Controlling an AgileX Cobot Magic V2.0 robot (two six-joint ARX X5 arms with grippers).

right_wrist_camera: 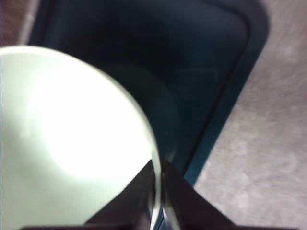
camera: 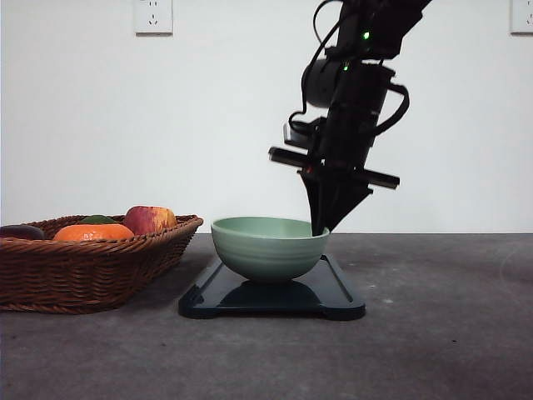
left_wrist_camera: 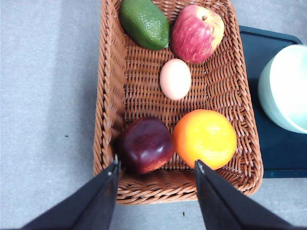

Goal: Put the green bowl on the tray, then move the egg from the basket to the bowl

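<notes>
I find the green bowl (camera: 268,247) upright on the tray (camera: 333,298), mouth facing up, seated toward the tray's rear half. The tray lies flat on the dark tabletop (camera: 433,333), and its long axis runs away from my front camera. My right gripper (right_wrist_camera: 156,191) comes down from above and is pinched on the bowl's right rim, one finger inside and one outside. To the left, just beside the tray, stands the basket (left_wrist_camera: 109,96). In it the egg (left_wrist_camera: 175,79) lies on its side at the centre, among an avocado (left_wrist_camera: 144,23), a red apple (left_wrist_camera: 196,32), an orange (left_wrist_camera: 205,138) and a dark plum (left_wrist_camera: 144,144). My left gripper (left_wrist_camera: 156,167) hangs over the basket's near end, fingers apart, empty.
</notes>
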